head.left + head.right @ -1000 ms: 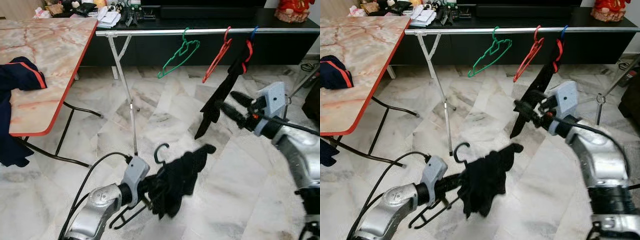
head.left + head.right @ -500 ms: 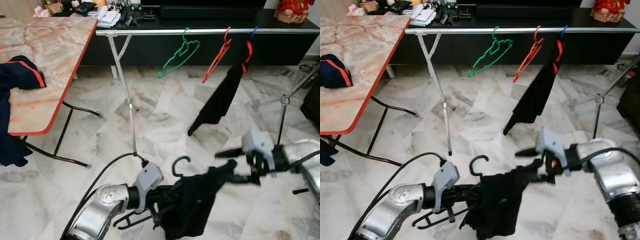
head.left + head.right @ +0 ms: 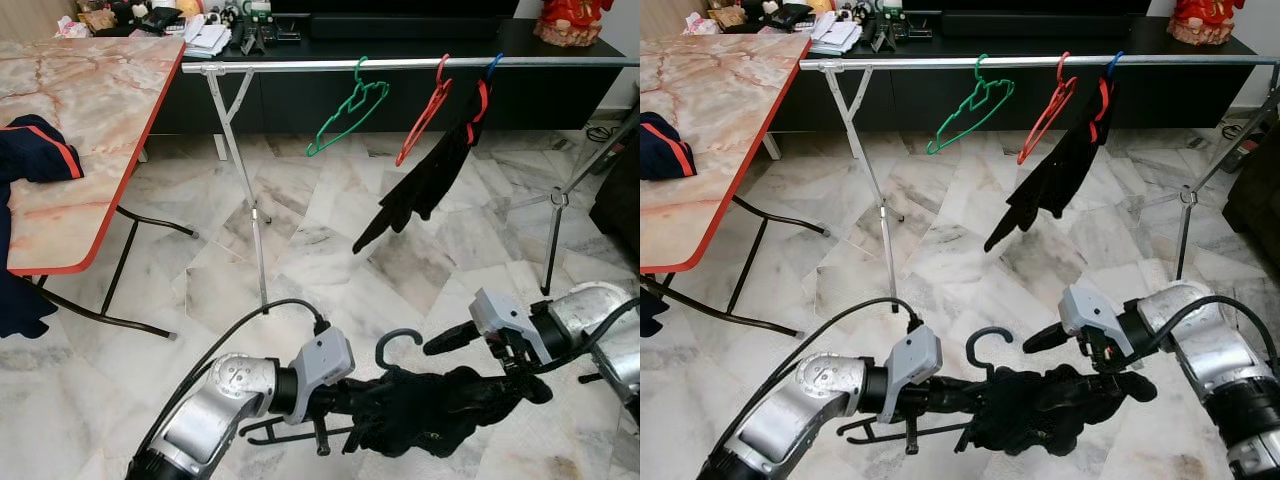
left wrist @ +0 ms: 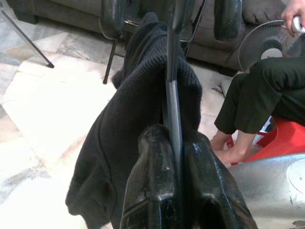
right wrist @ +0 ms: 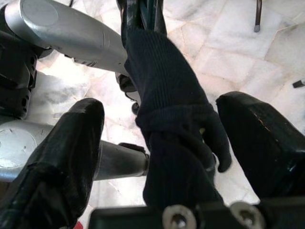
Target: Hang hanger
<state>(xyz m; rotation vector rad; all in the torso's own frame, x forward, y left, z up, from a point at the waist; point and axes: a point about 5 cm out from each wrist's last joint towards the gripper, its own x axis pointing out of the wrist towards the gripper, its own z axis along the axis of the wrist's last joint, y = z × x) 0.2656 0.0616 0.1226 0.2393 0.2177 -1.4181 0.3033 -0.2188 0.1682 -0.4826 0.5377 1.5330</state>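
We see the left gripper low over the marble floor, its two black fingers pressed together on the flat bar of a black hanger, so it is clamped tight on it with no gap showing. The hanger's hook curls upward just beyond the fingertips, and a black knitted garment is draped over the hanger ahead of the gripper, bunched and sagging below it. The right gripper sits at the far end of that garment, opposite the left one; its fingers are spread wide, one on each side of the dark knit, which lies between them. We cannot tell whether either finger touches the cloth. Well beyond both grippers and higher up runs a metal clothes rail carrying a green hanger, a red hanger and a hanging dark garment. Off to the left gripper's outer side stands a marble-topped table with a navy garment over its edge. In the left wrist view a seated person's legs appear past the hanger.
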